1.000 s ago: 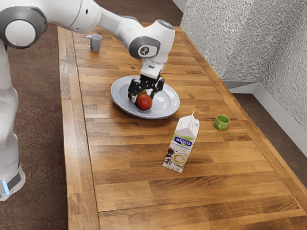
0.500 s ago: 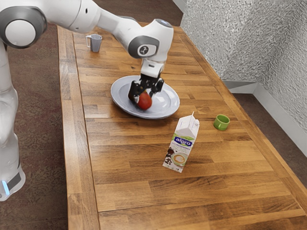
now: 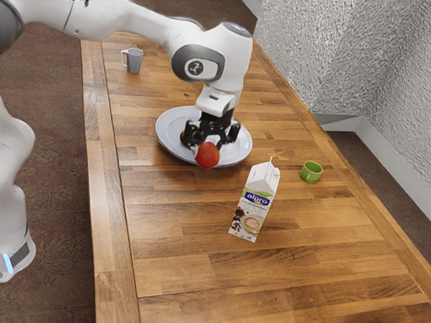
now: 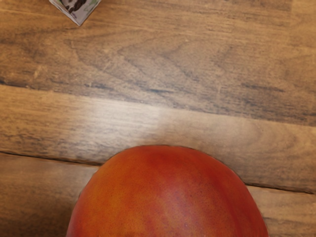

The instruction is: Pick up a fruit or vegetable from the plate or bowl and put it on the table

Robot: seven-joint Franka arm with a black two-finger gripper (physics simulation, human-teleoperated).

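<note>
Brown planks ran along the table (image 3: 202, 256). Parted by the fruit's width, the gripper (image 3: 208, 146) clasped the red fruit (image 3: 207, 157) above it, beside the plate's (image 3: 166, 122) rim; roundish, its long axis was unclear.

The wood table (image 3: 202, 276) looks glossy, the plate (image 3: 168, 124) smooth, the wall (image 3: 397, 87) rough.

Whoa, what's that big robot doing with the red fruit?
The robot arm has the red fruit gripped in its black pincer. It is holding the fruit up by the edge of the plate, on the side nearer the carton. The fruit isn't down on the table yet.
</note>
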